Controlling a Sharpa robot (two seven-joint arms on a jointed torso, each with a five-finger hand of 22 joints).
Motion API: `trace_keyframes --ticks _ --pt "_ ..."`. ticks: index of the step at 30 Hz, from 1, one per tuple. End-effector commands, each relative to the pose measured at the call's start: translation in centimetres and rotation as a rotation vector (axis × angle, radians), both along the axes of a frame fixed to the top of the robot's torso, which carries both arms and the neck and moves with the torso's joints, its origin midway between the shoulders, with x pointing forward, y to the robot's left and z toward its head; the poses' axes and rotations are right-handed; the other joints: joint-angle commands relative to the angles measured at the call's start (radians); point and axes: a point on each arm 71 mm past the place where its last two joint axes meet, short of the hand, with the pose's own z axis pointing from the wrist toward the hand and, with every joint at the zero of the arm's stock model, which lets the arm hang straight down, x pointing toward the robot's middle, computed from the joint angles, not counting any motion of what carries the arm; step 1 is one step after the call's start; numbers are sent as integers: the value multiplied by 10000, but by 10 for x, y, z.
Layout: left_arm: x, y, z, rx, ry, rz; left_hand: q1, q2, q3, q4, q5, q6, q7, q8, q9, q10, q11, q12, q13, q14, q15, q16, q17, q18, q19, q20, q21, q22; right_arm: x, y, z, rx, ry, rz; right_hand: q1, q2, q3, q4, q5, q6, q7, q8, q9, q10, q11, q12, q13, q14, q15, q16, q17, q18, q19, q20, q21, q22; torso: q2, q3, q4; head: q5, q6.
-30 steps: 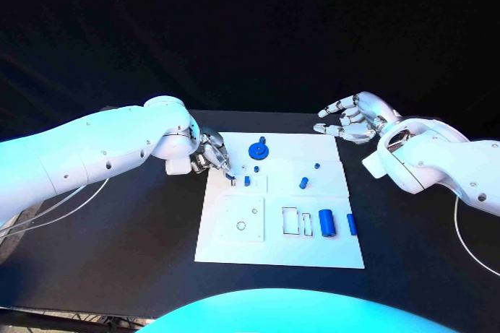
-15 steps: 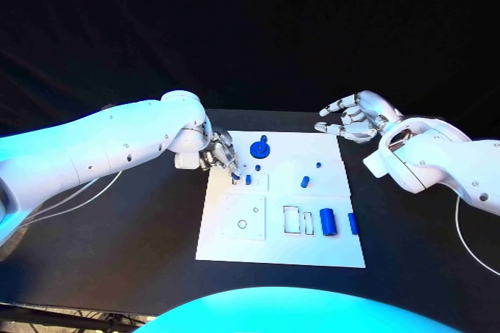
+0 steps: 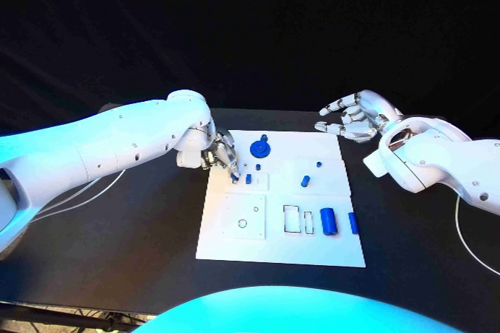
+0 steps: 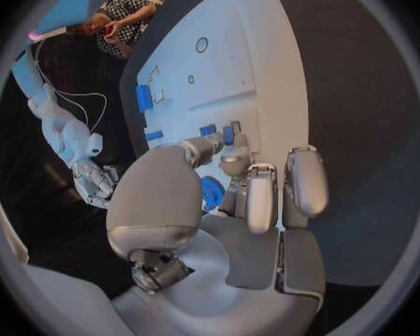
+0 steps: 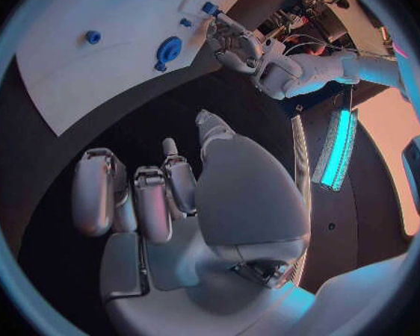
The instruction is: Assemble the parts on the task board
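Reaching left hand [image 3: 221, 157] seemingly pinches blue part [image 3: 248, 179].

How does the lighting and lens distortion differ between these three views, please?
Head view: cyan light tints the left arm, and the task board keeps straight edges on the black table. Left wrist view: fisheye bends the board's edge around the left robot hand. Right wrist view: a bright cyan strip glows beyond the right robot hand.

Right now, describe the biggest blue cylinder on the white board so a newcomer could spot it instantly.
Find the white task board in the middle of the black table. Toward its near right corner lies the large blue cylinder, beside two white rectangular slots. It is thicker and longer than the slim blue piece just right of it.
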Motion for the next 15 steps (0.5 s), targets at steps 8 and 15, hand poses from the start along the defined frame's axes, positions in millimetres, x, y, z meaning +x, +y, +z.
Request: trace_keyframes --ticks 8,15 --pt "-1 -3 1 413 -6 -422 -115 -46 1454 -1432 26 213 -181 78 1318 42 -29 11 -17 916 -71 74 2223 -103 76 -23 53 26 -1 2 0 -59 -92 171 -45 7 0 -26 63 9 -16 36 -15 -65 -18 -25 539 838 -70 -56 1691 188 -48 -44 -48 1116 0 4 -3 10 -22" --pt "-1 -5 2 589 -193 -558 -124 -75 1483 -1484 26 214 -188 82 1338 53 -37 13 -14 921 -78 83 2241 -108 89 -28 65 45 -1 2 0 -55 -100 180 -45 7 0 -26 63 9 -16 36 -15 -65 -18 -25 539 838 -70 -56 1691 188 -48 -44 -48 1116 -1 1 -1 6 -26"
